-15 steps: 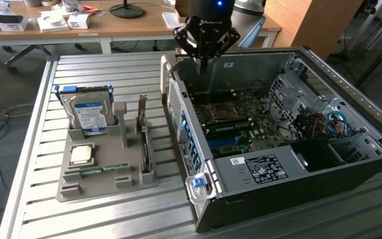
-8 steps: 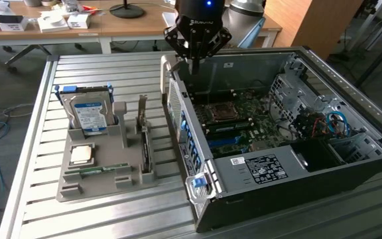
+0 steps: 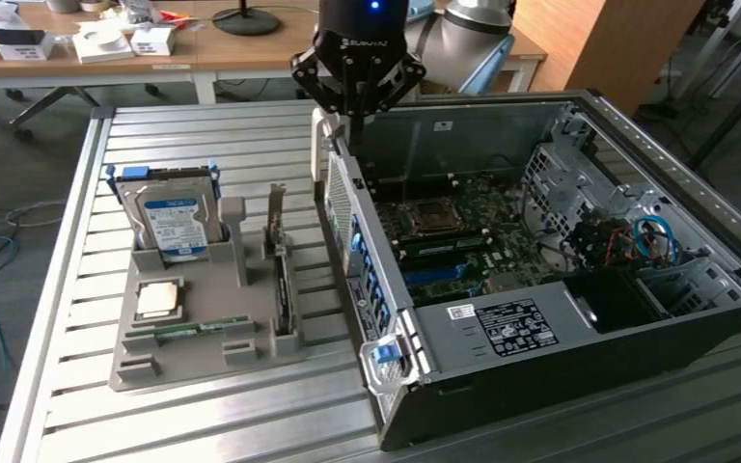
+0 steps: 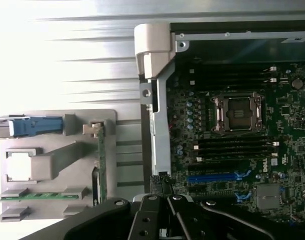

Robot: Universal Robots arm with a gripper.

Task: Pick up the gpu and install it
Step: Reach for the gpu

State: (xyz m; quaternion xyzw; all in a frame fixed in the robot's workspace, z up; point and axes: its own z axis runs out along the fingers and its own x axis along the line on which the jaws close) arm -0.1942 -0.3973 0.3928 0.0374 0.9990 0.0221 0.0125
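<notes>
one pincer point(image 3: 355, 122), black, hangs from the arm with its fingers pressed together. nothing can be seen pinched between them.

directly below the pincer is the rear wall of the open computer case point(image 3: 512, 333). the case lies on its side on the slatted metal table point(image 3: 204, 420). a pale plastic latch point(image 3: 325, 135) sits on that same wall, near the pincer.

below the pincer, toward the exterior view's right of it, the motherboard point(image 3: 480, 236) lies exposed inside the case. on it is a square processor socket point(image 3: 428, 217) with a metal frame. in the wrist view a blue expansion slot point(image 4: 212, 177) lies on the board close to the fingertips.

the gpu point(image 3: 278, 253) is well apart from the pincer, lower and toward the exterior view's left of it. it stands on edge in a slot of the grey holder tray point(image 3: 197, 362) and the pincer does not touch it. the slot is on the side of the tray nearest the case.

three further parts sit in the tray, farther from the pincer than the gpu:
- a silver hard drive point(image 3: 175, 220) with a blue-white label, upright in blue rails
- a square processor chip point(image 3: 158, 299), lying flat
- a narrow green memory stick point(image 3: 190, 329), lying along the tray beyond the chip

the tray rests on the table, just beside the case.
</notes>
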